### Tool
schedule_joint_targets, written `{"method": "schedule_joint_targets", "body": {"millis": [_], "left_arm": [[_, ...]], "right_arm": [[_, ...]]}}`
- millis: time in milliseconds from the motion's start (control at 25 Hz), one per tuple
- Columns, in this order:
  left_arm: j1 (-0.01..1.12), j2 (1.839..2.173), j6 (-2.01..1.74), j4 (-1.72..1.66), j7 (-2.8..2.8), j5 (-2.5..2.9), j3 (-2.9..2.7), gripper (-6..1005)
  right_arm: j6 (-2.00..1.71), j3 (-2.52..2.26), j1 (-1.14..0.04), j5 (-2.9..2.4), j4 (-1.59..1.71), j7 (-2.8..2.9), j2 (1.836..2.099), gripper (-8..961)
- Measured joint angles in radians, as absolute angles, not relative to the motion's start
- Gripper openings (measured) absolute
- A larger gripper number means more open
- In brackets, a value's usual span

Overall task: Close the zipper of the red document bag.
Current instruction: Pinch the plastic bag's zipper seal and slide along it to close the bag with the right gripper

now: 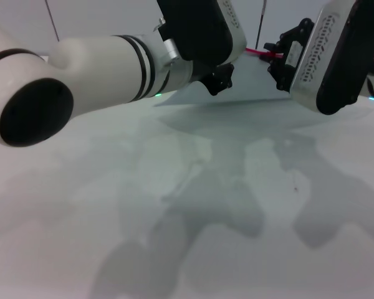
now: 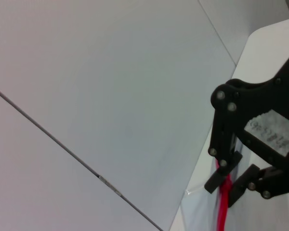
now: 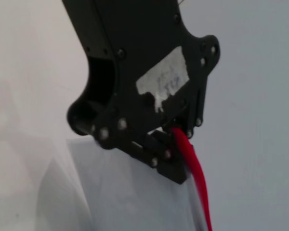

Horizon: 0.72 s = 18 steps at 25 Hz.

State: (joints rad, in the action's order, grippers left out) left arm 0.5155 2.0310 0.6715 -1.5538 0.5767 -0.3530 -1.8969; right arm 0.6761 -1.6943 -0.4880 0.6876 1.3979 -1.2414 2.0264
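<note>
Table: my white worktop fills most of the head view, crossed by soft grey shadows of my arms.
Left arm: my thick white forearm sweeps in from 9 o'clock toward 12 o'clock and ends in a black wrist housing.
Right arm: its white perforated casing hangs at about 2 o'clock, tilted toward the centre.
Red document bag: the pale blue-grey pouch hangs from my grippers above the far side of the table, around 12 to 1 o'clock, between my two wrists, partly hidden by both.
Zipper: a thin bright red strip runs along the bag's top edge; only a short piece shows between my grippers in the head view.
Left gripper: mine sits on the zipper's end near 12 o'clock; the right wrist view shows my black fingers pressed together on the red strip, pinching it.
Right gripper: mine is at 1 o'clock on the same red line; the left wrist view shows both finger pads clamped either side of it.
</note>
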Motion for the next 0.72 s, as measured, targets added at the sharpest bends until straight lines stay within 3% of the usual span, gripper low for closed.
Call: {"method": "schedule_joint_targets", "body": {"millis": [720], "left_arm": [[0.483, 2.030, 0.673, -1.615, 0.558, -0.339, -1.884, 93]], "right_arm": [[0.649, -1.690, -0.482, 0.594, 1.383, -1.183, 2.026, 84]]}}
